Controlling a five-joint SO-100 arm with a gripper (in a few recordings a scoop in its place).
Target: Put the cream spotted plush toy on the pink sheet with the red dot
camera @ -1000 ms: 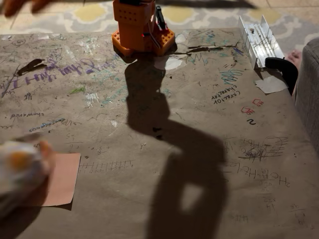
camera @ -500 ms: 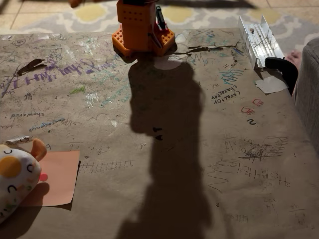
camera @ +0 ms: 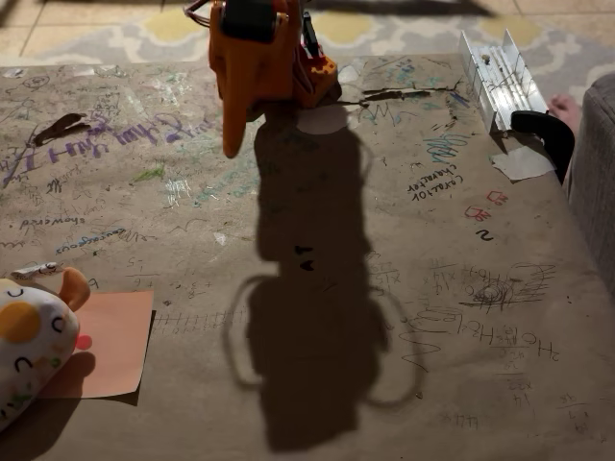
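Note:
The cream spotted plush toy (camera: 29, 341) lies at the left edge of the fixed view, with an orange cheek circle and an orange tip showing. It rests on the left part of the pink sheet (camera: 115, 341) and hides that part. A small red dot (camera: 84, 341) shows right at the toy's edge. My orange gripper (camera: 231, 134) hangs at the top centre in front of the arm's base, pointing down at the table, far from the toy. Its fingers read as one tapered shape with nothing in them.
Brown paper covered in scribbles lies over the table (camera: 384, 240). The arm's shadow (camera: 307, 327) falls across the middle. A metal rail (camera: 500, 82), a black clamp (camera: 548, 134) and a whitish paper scrap (camera: 522, 161) sit at the right rear. A grey sofa edge (camera: 596, 192) borders the right.
The plush was blurred and moving a second ago; it has since settled on the sheet and stays still. The gripper has swung down into view at the top, and its shadow has changed shape.

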